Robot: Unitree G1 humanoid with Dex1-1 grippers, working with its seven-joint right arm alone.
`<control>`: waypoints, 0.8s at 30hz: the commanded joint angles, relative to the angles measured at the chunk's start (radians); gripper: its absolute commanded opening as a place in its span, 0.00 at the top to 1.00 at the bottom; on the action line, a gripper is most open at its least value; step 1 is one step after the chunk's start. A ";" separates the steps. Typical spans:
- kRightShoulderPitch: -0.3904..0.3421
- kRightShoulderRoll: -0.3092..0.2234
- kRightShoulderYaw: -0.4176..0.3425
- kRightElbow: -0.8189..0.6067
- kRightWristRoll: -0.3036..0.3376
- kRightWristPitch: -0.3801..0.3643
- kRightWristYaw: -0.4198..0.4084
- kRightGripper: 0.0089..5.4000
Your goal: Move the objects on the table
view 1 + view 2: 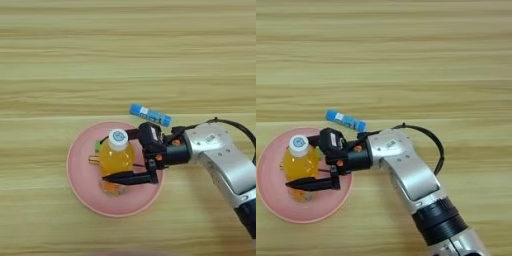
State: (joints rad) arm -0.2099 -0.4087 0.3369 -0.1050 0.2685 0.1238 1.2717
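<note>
You have one orange-juice bottle (pixel 116 159), white cap up, standing on the pink plate (pixel 80 180); your right gripper (pixel 121 159) has a black finger either side of it, closed on its body. Blue tube (pixel 150 115) lies on bare wood just beyond the plate's far rim, above the silver forearm (pixel 401 165).

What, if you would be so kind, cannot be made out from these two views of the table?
- How hard the hand grips the juice bottle: both black fingers show, but not their force.
- The small things behind the bottle on the pink plate: mostly hidden in both views.
- The print on the blue tube: too small.
</note>
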 commanded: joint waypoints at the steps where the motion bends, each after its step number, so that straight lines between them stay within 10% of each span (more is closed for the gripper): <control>1: -0.055 -0.005 -0.014 -0.024 -0.007 -0.017 -0.034 0.35; 24: -0.054 0.000 -0.036 -0.055 0.030 -0.010 -0.030 0.00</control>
State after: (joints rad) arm -0.2121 -0.4039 0.3415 -0.1003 0.2641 0.1248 1.2717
